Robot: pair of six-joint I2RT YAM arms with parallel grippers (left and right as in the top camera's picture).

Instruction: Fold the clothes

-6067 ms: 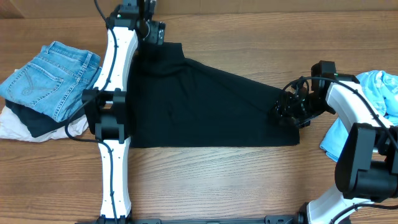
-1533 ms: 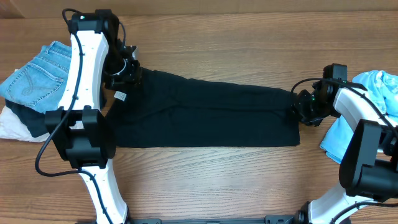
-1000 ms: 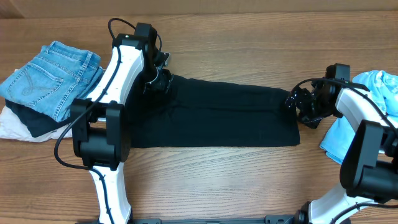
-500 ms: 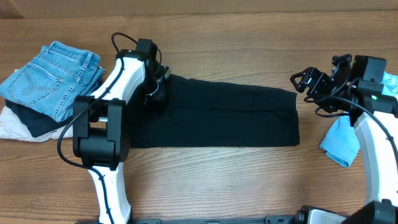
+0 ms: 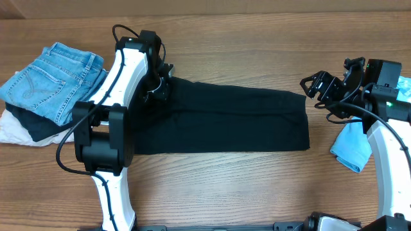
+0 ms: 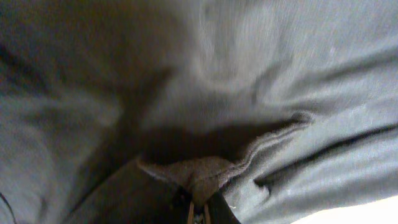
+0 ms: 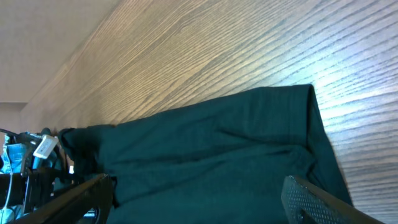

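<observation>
A black T-shirt [image 5: 231, 119], folded into a long band, is lying across the middle of a wooden bench [image 5: 244, 186]. The left pincer [image 5: 158, 90] is holding up the band's far left corner off the bench, closed tight on a small bunched fold of the hem. The right pincer [image 5: 319, 86] is hovering just beyond the far right corner with its jaws standing wide open, gripping nothing.

The left pinch looks shallow, so the fabric may slip out when lifted higher, or only the top layer may come up and undo the fold. With the right end unheld, any pull from the left is likely to drag the band askew.

The bench is showing warm wood grain and is backing onto a plain beige wall [image 7: 50, 31]. Blue jeans [image 5: 51, 77] are sitting on a pile at the left end, and a light blue cloth [image 5: 352, 146] is lying at the right.
</observation>
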